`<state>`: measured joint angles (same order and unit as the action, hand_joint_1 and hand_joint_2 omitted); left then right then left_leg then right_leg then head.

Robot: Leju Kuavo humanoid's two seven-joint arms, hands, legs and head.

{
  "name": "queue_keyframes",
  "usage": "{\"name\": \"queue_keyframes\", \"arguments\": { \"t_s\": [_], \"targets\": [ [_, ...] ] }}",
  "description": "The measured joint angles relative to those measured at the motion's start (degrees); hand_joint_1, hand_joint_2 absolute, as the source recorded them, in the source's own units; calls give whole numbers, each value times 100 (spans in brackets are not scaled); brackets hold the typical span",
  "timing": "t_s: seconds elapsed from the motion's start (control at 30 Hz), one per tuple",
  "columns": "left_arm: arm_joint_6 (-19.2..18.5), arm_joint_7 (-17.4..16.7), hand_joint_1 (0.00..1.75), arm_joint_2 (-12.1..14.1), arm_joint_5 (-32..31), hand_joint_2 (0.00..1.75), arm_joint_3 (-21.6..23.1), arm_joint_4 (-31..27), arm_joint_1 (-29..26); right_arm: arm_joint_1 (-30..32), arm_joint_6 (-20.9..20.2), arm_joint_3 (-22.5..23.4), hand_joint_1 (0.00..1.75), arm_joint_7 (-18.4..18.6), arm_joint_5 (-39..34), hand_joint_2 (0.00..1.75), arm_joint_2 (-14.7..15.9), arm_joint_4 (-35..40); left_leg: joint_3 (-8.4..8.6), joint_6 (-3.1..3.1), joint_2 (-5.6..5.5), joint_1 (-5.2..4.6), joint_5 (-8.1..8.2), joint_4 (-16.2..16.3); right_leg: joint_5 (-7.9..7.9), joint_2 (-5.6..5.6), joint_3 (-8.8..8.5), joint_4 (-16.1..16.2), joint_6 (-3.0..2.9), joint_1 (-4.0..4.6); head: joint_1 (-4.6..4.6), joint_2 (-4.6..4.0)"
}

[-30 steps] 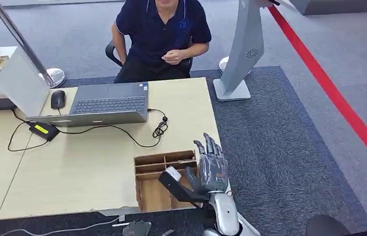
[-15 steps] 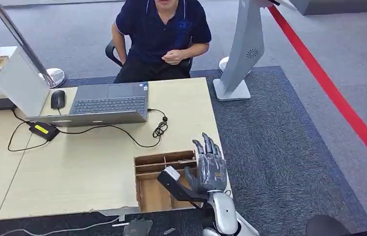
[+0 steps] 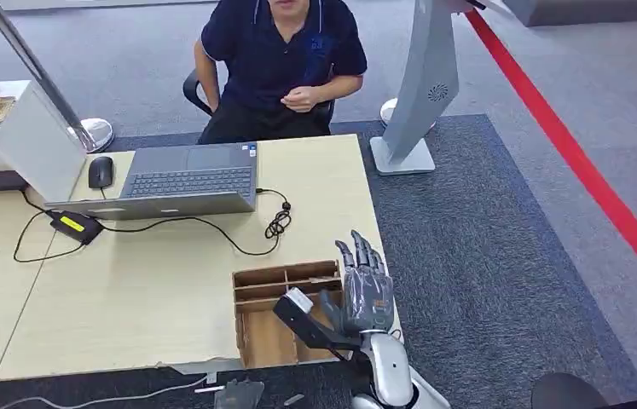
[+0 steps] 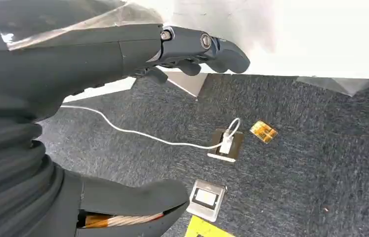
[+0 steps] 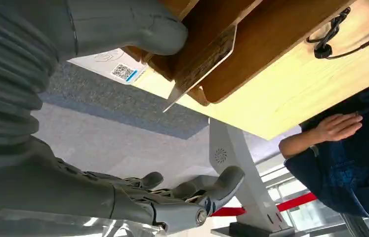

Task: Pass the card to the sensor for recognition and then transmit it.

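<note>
At the left of the light wooden table [image 3: 153, 298], a small black power adapter with a yellow-green label lies on its cable, in front of an open grey laptop [image 3: 187, 181]. A dark mouse [image 3: 101, 171] sits just beside the laptop. A person [image 3: 276, 60] in a dark blue shirt sits behind the table. The left hand [image 4: 123, 123] hangs over dark carpet. Its fingers are loosely bent, the thumb is well apart from them, and it grasps nothing.

Near the table's front right corner stands a wooden box [image 3: 268, 328] divided into compartments. The right hand [image 3: 364, 294] is raised at the box's right side, its fingers straight and spread, holding nothing. In the right wrist view, the sensor [image 5: 115, 66] is white with a small QR code and a blue mark. It lies just beside the thumb against the box's edge, and I cannot tell whether the thumb touches it. A white stand [image 3: 421, 94] rises to the right on the carpet.
</note>
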<state>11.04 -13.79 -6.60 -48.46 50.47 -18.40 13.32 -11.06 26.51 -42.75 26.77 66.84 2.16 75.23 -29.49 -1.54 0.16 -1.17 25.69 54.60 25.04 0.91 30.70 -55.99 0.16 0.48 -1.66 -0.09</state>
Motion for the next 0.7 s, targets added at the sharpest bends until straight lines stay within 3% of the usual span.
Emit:
{"name": "queue_keyframes", "arguments": {
  "t_s": [0.6,0.7],
  "targets": [
    [-7,0,0,0,-41,175,-26,-2,-3,2,-9,0,59,31,-9,175,15,2,0,0,0,0,0,0,0,0,0,0,0,0,-2,0],
    [-7,0,0,0,-42,175,-26,-2,-4,3,-9,0,51,31,-9,175,15,2,0,0,0,0,0,0,0,0,0,0,0,0,0,0]
  ]
}}
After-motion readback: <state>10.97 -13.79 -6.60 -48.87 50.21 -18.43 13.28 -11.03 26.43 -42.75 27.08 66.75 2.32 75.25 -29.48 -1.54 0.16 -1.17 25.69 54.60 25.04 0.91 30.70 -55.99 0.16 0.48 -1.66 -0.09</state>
